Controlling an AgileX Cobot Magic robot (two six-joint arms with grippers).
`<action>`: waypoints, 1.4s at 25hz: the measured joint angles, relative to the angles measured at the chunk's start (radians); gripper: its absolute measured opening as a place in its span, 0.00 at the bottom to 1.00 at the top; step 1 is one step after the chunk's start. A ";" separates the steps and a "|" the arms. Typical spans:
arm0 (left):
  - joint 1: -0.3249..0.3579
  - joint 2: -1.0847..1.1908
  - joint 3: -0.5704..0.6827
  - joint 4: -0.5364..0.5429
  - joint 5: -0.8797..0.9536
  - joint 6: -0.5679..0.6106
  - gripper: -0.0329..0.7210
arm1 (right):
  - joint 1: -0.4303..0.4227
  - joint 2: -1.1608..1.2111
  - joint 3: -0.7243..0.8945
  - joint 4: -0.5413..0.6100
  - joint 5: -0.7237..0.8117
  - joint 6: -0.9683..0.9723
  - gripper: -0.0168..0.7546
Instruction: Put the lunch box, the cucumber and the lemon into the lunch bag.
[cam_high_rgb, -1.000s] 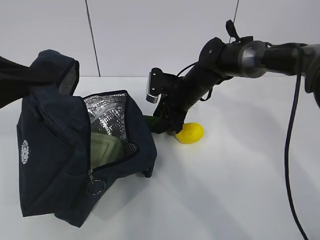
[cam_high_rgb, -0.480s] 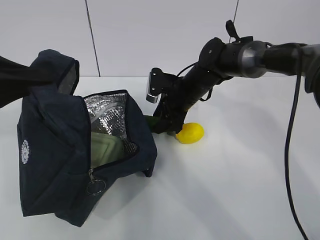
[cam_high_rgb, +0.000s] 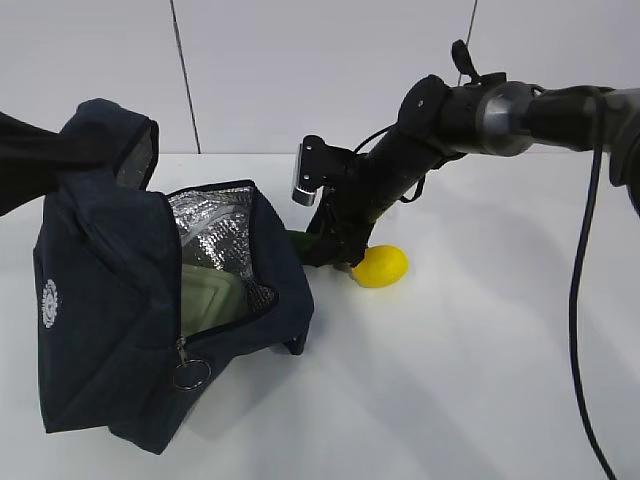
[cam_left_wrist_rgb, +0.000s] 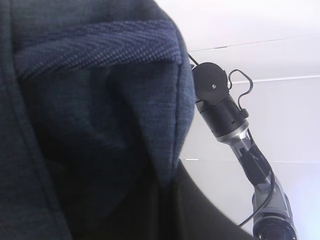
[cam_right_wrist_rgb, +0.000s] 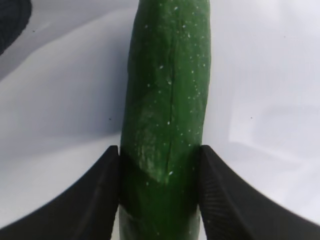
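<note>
With both pads touching its sides, the right claw (cam_right_wrist_rgb: 160, 185) is grasping the cucumber (cam_right_wrist_rgb: 167, 100), which lies on the tabletop (cam_high_rgb: 470, 380) just right of the lunch bag (cam_high_rgb: 110, 330). Lemon (cam_high_rgb: 381, 266) sits beside it, untouched. Lunch box (cam_high_rgb: 205, 298) already inside. Left claw, clenched, is buried in the bag fabric at far left. One of three done.

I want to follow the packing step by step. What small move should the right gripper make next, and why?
Probably lift the cucumber: the right gripper has both fingers against its sides, it lies on the table, and the lunch bag gapes open beside it.
</note>
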 joint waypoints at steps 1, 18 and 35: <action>0.000 0.000 0.000 0.000 0.000 0.000 0.03 | 0.000 0.000 0.000 0.000 0.000 0.000 0.50; 0.000 0.000 0.000 0.000 0.000 0.000 0.03 | 0.000 0.000 0.000 0.000 0.000 0.001 0.46; 0.000 0.000 0.000 -0.018 0.000 0.000 0.03 | 0.000 0.000 0.000 0.000 0.003 0.006 0.45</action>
